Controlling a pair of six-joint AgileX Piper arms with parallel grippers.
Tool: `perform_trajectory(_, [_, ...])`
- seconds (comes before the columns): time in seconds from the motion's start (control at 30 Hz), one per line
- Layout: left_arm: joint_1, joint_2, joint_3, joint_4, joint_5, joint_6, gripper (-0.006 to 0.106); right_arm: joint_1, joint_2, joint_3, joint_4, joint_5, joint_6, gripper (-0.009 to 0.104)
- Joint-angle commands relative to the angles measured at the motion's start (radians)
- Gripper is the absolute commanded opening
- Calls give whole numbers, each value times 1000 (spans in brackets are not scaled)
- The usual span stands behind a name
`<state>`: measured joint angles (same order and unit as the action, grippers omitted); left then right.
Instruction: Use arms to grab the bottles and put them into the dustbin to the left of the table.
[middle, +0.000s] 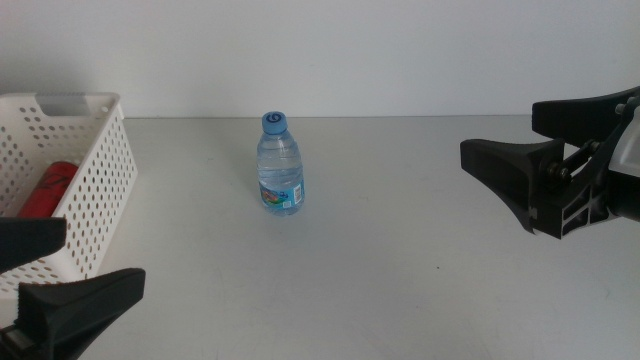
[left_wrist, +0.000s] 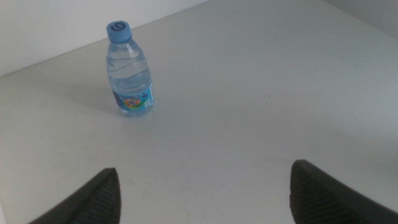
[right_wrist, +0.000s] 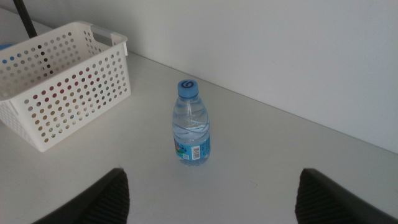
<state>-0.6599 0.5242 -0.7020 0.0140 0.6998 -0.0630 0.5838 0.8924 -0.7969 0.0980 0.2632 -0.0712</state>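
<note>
**One water bottle stands on the table, both grippers apart and empty**

In the middle view, a small clear water bottle with a blue cap stands upright on the pale table, a little left of the frame's centre. At the left edge sits the white perforated dustbin, and a red can lies inside it, seen over the rim. The left gripper shows in the lower left corner, its two dark jaws spread with nothing between them, just in front of the dustbin. The right gripper enters from the right edge at mid height, jaws also spread wide and empty, well apart from the bottle.

In the left wrist view, the water bottle stands in the upper left of the frame, upright on the table. The left gripper has its jaw tips at the lower corners, wide apart, gripping nothing.

In the right wrist view, the water bottle stands near the centre of the frame, its label facing the camera. The dustbin fills the upper left, apart from the bottle; coloured shapes show through its holes, too unclear to name. The right gripper has its jaws spread at the bottom corners, empty.
</note>
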Motion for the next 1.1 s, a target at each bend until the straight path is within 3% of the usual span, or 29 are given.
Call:
perform_trajectory(0.0, [-8, 6, -28, 1, -105, -11, 92, 4, -10, -35, -3, -70, -11, 71])
perform_trajectory(0.2, [-8, 6, -28, 3, -132, -16, 92, 4, -10, -35, -3, -70, -11, 71])
perform_trajectory(0.3, [-6, 6, -28, 43, -198, -35, 92, 4, -10, -35, -3, -70, -11, 71])
perform_trajectory(0.57, [-6, 24, -28, 413, -327, -279, 92, 4, -10, -35, -3, -70, -11, 71])
perform_trajectory(0.73, [-6, 66, -29, 750, -370, -545, 92, 4, -10, -34, -3, -70, -11, 71])
perform_trajectory(0.83, [-6, 136, -47, 892, -398, -719, 92, 4, -10, -34, -3, -70, -11, 71])
perform_trajectory(0.93, [-6, 222, -74, 1017, -386, -851, 92, 4, -10, -34, -3, -70, -11, 71])
perform_trajectory(1.07, [-7, 278, -79, 1074, -388, -1002, 92, 4, -10, -34, -3, -70, -11, 71])
